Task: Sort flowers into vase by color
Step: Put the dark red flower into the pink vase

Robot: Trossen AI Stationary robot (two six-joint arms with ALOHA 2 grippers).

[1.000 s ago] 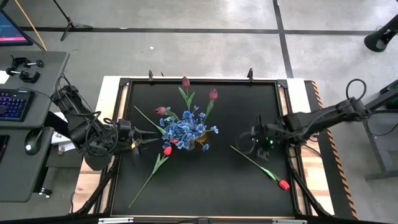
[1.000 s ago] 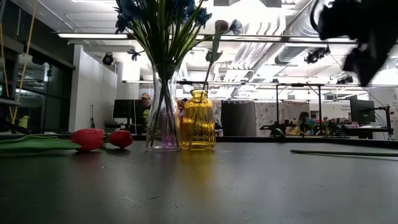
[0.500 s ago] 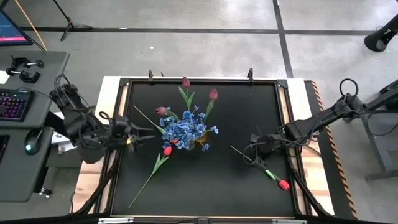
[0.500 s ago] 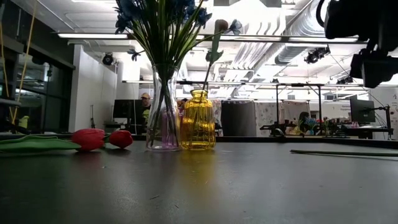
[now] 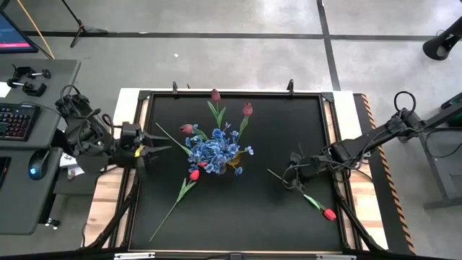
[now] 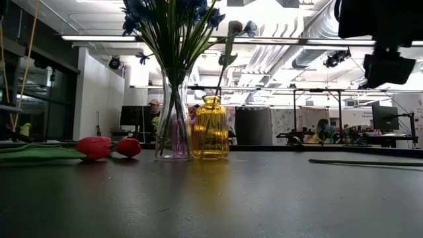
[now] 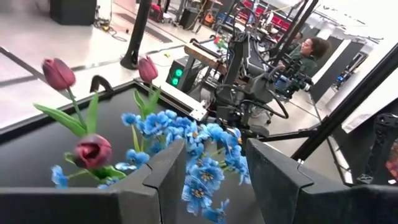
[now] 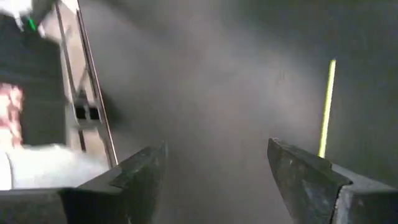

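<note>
One bright red tulip on a long thin green stem [image 5: 307,196] lies near the black table's [image 5: 253,224] right edge, stem slanting from the near right corner toward the centre. Above its stem end hangs the right gripper [image 5: 294,175], jaws apart, empty, much nearer than the open, empty left gripper [image 5: 160,150] at the left edge. Only the right wrist view shows the stem beside, not between, the fingers [image 8: 298,177].
</note>
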